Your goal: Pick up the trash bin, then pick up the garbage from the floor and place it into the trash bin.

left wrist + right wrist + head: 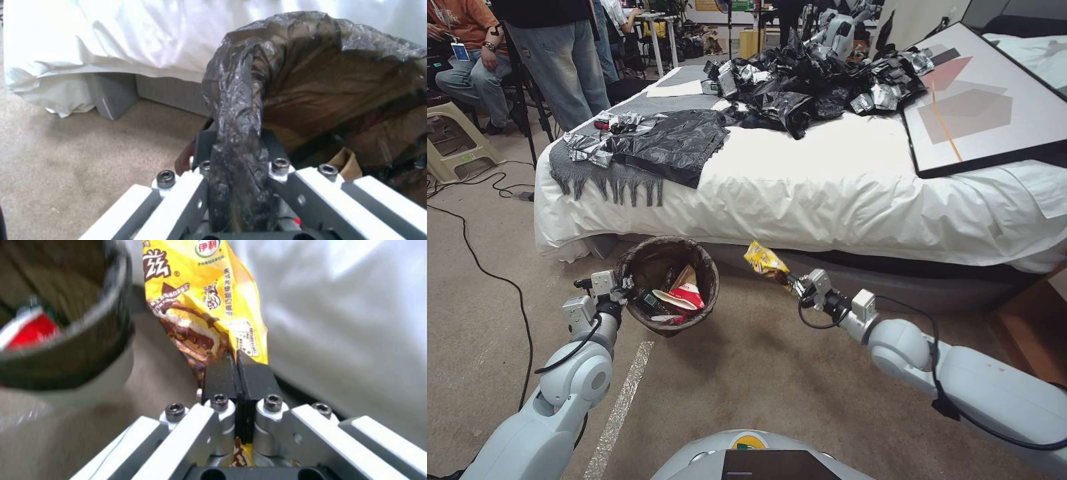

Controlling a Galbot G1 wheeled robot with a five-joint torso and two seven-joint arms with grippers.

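Beside the bed (840, 187), over the beige carpet (747, 380), the left end effector (622, 291) is pinched on the near-left rim of the trash bin (707, 263), its fingers (202, 150) pressed on either side of the bag-covered edge. In the left wrist view the dark brown liner bag (236, 110) runs as a wrinkled ridge straight between the two pads, with the bin's hollow opening off to one side. The bin sits tilted, its mouth turned up toward the head camera, just in front of the hanging white sheet. Inside it lie a red-and-white crumpled cup (687, 297), a piece of brown paper (686, 275) and some darker scraps that are too small to tell apart.

To the right of the bin, the right end effector (795, 283) is pressed together on a yellow snack wrapper (766, 261), holding it by its lower end so that it stands up and leans toward the bin. The right wrist view shows the black fingertips (256, 380) closed flat with the wrapper (204, 306) clamped between them, its printed yellow and brown face spreading out above. The wrapper is clear of the floor and beside the bin's rim (106, 336), not over the opening. On top of the bed lie black plastic bags (680, 143) and a framed picture (980, 100).
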